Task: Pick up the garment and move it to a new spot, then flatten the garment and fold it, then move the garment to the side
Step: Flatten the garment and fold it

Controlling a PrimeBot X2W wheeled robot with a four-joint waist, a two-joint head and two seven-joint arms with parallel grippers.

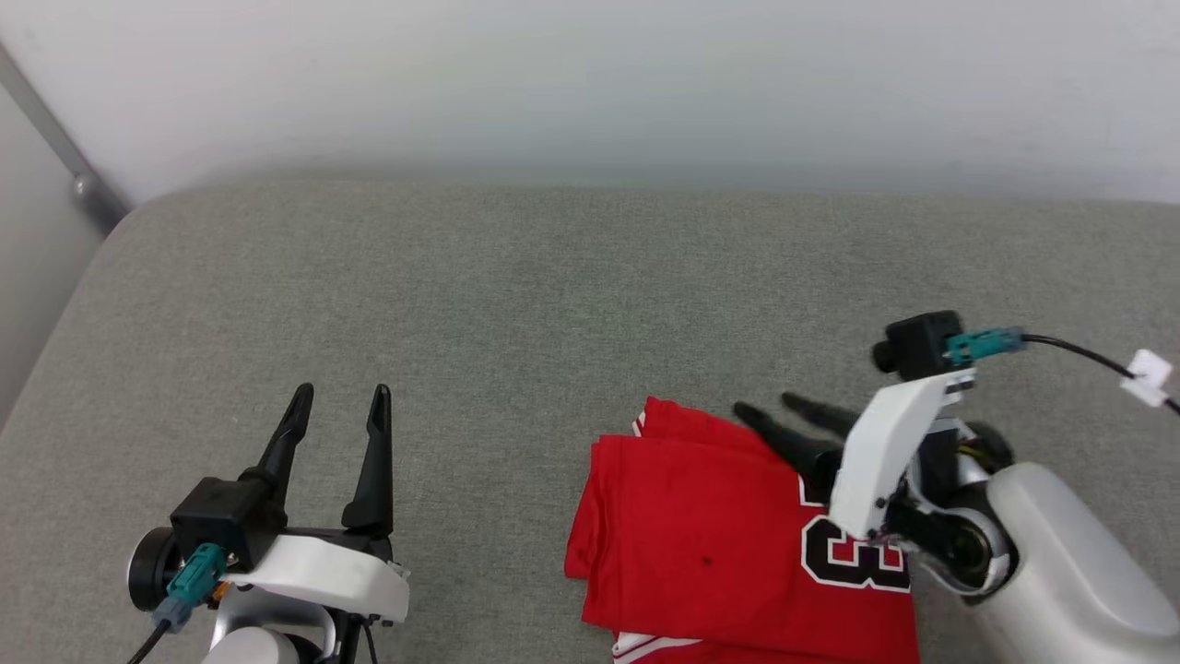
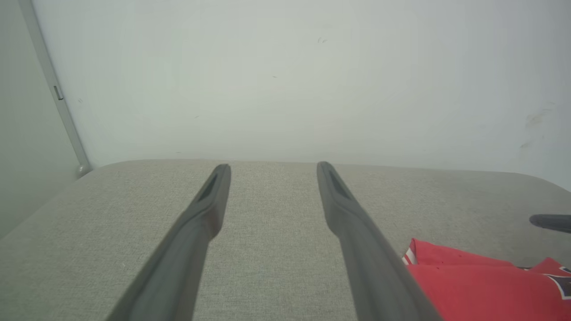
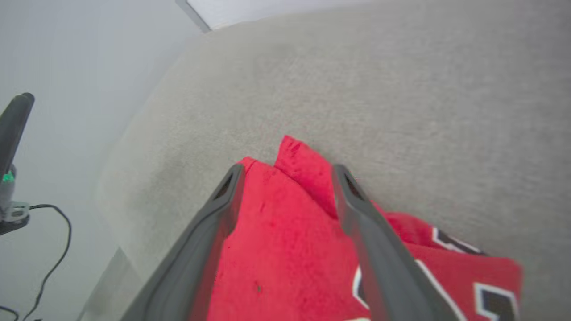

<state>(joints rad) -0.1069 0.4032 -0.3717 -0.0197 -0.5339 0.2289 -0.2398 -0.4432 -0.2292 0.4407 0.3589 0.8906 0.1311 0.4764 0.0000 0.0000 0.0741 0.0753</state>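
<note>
The garment (image 1: 701,544) lies folded into a red block on the grey cushion, at the lower middle-right of the head view, with a white-edged black number at its right side. My right gripper (image 1: 761,404) hovers over its far right corner, fingers spread apart and nothing pinched. In the right wrist view the garment (image 3: 285,240) shows between the open fingers of the right gripper (image 3: 287,168). My left gripper (image 1: 341,397) stands open over bare cushion, well to the left of the garment. In the left wrist view the left gripper (image 2: 273,167) points at the wall, with the garment (image 2: 482,285) at lower right.
The grey padded surface (image 1: 516,304) runs back to a white wall (image 1: 590,83). Its rounded left edge drops off beside a grey metal rail (image 1: 88,189). A black cable with a white tag (image 1: 1148,376) trails from the right wrist.
</note>
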